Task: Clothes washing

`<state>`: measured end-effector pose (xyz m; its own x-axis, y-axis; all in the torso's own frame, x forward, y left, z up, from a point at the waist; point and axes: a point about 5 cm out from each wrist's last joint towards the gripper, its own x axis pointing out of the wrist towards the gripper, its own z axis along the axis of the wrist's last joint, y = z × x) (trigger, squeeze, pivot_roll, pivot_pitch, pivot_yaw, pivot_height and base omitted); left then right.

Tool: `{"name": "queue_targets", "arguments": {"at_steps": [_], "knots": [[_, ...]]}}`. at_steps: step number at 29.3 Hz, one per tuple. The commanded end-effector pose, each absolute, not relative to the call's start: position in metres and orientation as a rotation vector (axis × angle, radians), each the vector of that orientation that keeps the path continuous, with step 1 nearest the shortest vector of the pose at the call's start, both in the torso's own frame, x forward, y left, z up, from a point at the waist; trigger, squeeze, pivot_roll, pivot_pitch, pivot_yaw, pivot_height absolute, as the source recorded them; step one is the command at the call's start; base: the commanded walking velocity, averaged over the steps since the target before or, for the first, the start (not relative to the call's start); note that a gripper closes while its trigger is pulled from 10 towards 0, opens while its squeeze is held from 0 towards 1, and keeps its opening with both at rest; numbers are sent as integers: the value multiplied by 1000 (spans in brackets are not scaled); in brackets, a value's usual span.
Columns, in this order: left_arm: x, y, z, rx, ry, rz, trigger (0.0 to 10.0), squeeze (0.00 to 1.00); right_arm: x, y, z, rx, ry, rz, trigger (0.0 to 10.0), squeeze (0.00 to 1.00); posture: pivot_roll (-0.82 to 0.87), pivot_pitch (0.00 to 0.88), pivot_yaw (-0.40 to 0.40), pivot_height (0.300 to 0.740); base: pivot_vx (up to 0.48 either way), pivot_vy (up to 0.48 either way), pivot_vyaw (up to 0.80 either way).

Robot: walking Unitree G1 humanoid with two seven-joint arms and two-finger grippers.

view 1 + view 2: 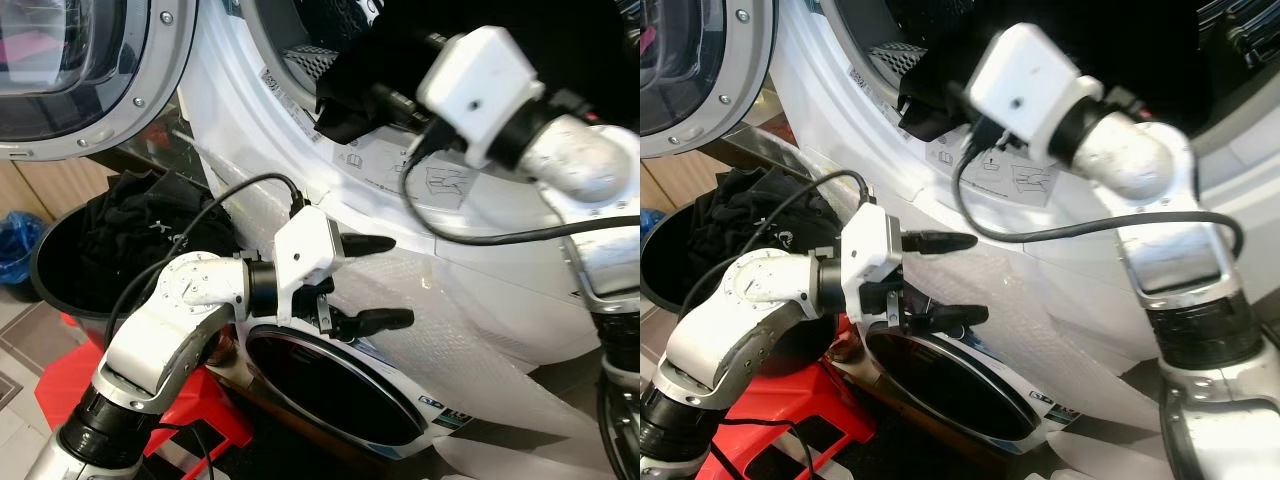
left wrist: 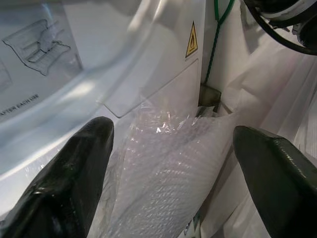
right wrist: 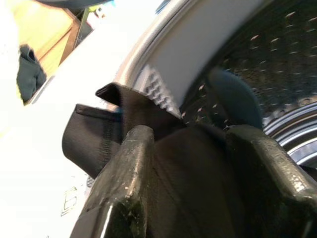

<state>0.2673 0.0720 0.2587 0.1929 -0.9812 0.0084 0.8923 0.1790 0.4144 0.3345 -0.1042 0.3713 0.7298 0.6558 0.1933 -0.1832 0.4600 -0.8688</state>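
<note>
White washer front [image 1: 480, 300] ahead — right gripper [image 3: 190, 163] open against black garment [image 3: 193, 178] at drum mouth [image 3: 277, 64], feeding it in; left gripper [image 1: 375, 282] released, empty, waiting beside basket [image 1: 45, 270] of dark clothes.

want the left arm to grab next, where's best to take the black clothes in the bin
Judging by the pile, take the black clothes at the raised crumpled fold on top, coming from above: it heaps over the rim of the round black bin, so the walls block a side approach. The left claw is open in front of the washer.
</note>
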Motion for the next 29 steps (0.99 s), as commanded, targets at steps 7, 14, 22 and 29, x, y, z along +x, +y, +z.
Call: {"name": "queue_targets", "arguments": {"at_steps": [7,14,22,29], "knots": [[263,69,255,361,-295,-1359,10000,0,352,-102,386,-1147,-537,358,10000,0,76,195,-76,740,0,0,0],[261,67,255,354,-296,-1365,10000,0,370,-116,401,-1316,-495,107,10000,0,70,203,-75,740,0,0,0],[261,67,255,347,-296,-1364,10000,0,386,-136,417,-1170,-468,-73,10000,0,60,209,-79,740,0,0,0],[260,64,258,336,-309,-1364,10000,0,395,-168,445,-448,-494,-251,10000,0,60,213,-87,740,0,0,0]]}}
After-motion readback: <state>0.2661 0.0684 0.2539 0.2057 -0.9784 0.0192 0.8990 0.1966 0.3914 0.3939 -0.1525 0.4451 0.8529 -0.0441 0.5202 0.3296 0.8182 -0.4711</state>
